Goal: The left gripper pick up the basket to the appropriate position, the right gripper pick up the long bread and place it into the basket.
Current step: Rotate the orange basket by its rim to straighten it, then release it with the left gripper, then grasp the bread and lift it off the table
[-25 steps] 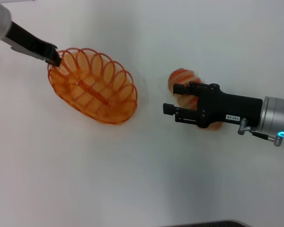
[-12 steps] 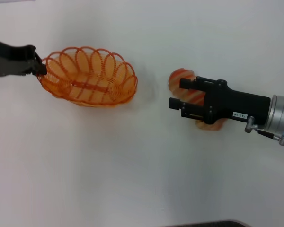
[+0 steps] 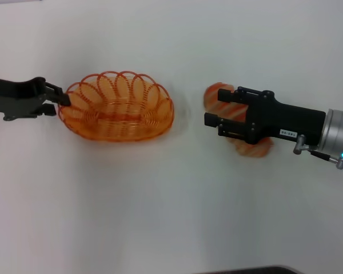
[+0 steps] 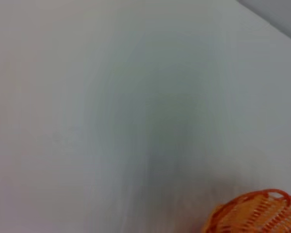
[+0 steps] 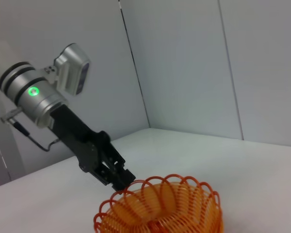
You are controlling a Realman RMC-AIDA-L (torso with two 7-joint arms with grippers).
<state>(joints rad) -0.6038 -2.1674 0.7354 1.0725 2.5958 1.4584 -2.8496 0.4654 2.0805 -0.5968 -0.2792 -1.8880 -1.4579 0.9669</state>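
The orange wire basket (image 3: 117,107) is left of centre in the head view. My left gripper (image 3: 62,101) comes in from the left and is opening at the basket's left rim. The right wrist view shows this, with the left gripper (image 5: 122,181) on the basket (image 5: 160,208). A bit of the basket (image 4: 254,213) shows in the left wrist view. My right gripper (image 3: 214,107) is open and hangs over the long bread (image 3: 252,148), which lies on the table (image 3: 171,205) right of centre. The claw hides most of the loaf; its two ends stick out.
The white table runs all around the basket and loaf. A bare gap lies between the basket and my right gripper. Grey walls (image 5: 184,63) stand beyond the table's far side in the right wrist view.
My left gripper has swung the basket round from slanted to level and shifted it a little right. My right gripper has edged right and farther back over the loaf.
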